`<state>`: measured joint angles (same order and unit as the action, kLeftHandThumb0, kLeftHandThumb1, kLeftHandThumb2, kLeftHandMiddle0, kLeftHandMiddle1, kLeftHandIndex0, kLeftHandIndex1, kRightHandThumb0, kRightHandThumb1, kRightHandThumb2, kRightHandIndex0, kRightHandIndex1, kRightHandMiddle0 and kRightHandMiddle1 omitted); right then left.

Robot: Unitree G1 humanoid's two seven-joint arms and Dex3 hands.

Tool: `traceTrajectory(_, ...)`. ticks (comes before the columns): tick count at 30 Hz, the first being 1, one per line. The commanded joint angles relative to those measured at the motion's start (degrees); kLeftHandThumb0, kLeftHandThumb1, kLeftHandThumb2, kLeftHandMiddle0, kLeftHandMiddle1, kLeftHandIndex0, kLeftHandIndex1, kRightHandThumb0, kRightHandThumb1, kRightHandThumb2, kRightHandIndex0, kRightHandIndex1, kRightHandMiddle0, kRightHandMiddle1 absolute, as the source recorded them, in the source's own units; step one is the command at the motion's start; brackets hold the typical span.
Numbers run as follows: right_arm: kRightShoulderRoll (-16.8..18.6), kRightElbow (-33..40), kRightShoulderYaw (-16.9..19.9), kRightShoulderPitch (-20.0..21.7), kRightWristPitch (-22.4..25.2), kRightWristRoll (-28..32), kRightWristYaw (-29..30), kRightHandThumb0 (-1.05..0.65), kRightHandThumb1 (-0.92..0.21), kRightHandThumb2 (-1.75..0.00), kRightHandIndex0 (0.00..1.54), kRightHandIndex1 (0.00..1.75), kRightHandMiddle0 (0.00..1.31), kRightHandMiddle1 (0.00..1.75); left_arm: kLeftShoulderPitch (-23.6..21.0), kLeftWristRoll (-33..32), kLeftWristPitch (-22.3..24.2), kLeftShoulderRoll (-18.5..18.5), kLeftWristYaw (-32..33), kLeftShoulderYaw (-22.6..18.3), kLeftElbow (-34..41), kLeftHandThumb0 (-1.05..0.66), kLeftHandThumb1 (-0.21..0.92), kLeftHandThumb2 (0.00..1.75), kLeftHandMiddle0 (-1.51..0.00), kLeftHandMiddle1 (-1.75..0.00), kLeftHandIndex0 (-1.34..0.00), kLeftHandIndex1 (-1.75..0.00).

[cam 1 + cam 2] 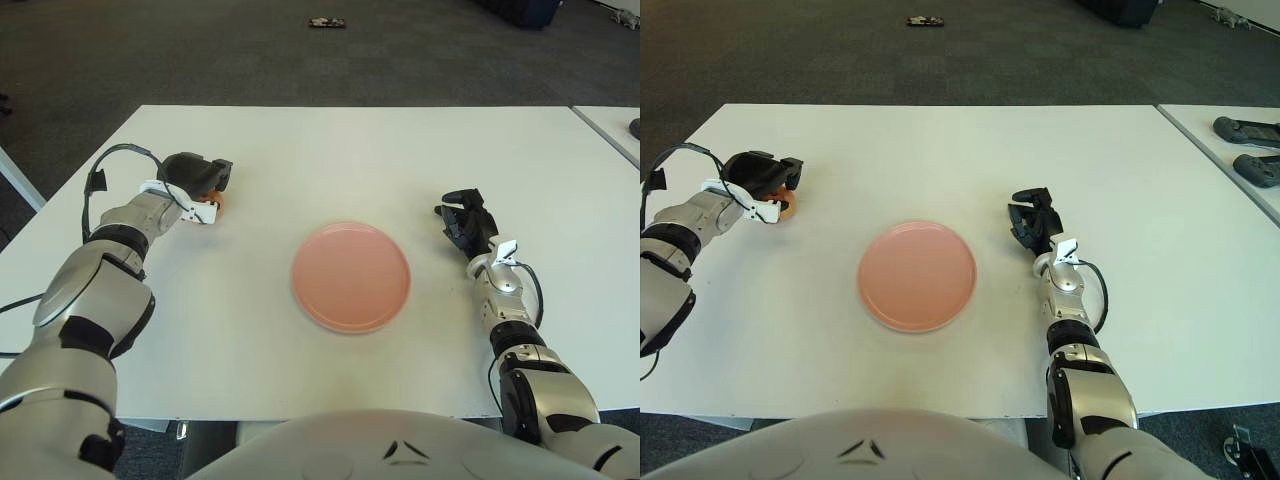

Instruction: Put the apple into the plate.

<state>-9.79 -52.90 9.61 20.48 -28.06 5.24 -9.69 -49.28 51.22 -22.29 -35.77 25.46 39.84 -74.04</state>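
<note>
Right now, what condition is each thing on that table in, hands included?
Apple: on the table, mostly covered by the left hand.
Left hand: over the apple, fingers around it.
Plate: flat on the table, nothing in it.
Right hand: right of the plate, holding nothing.

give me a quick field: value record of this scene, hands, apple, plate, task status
left hand: over the apple at the table's left side, fingers curled around it
apple: mostly hidden under the left hand, only an orange sliver shows; lifted or not cannot be told
plate: pink, mid table, nothing on it
right hand: idle, to the right of the plate, fingers curled, holding nothing
table: white
task status: apple not yet in the plate
</note>
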Motion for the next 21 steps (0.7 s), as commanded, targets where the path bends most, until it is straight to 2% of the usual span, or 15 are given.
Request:
traceTrajectory(1, 0.3, -2.5, 0.0, -2.7, 3.5, 0.0, -0.2, -0.35, -0.92, -0.47, 0.34, 1.23, 0.25, 1.69, 1.5, 2.4, 1.3, 0.1, 0.2, 2.1, -0.4, -0.01, 0.11, 1.48, -0.71, -1.66, -0.70, -1.61)
traceTrajectory(7, 0.2, -2.6, 0.0, -2.6, 3.5, 0.1, -0.3, -0.35, -0.92, -0.47, 0.34, 1.23, 0.25, 1.69, 1.6, 3.0, 2.3, 0.3, 1.7, 2.8, -0.3, -0.01, 0.11, 1.48, -0.69, -1.66, -0.69, -1.63)
traceTrajectory(12, 0.1, -2.6, 0.1, -2.6, 3.5, 0.1, -0.4, -0.35, -0.92, -0.47, 0.34, 1.23, 0.25, 1.69, 2.0, 1.7, 2.8, 0.9, 1.6, 1.9, -0.3, -0.01, 0.12, 1.48, -0.69, -1.66, -0.69, -1.64)
traceTrajectory(21, 0.0, -2.6, 0.2, -2.6, 3.6, 0.2, -0.5, -0.35, -0.92, -0.47, 0.34, 1.23, 0.25, 1.69, 2.2, -2.6, 1.5, 2.2, -4.4, -1.2, -0.4, -0.01, 0.16, 1.47, -0.63, -1.72, -0.63, -1.69)
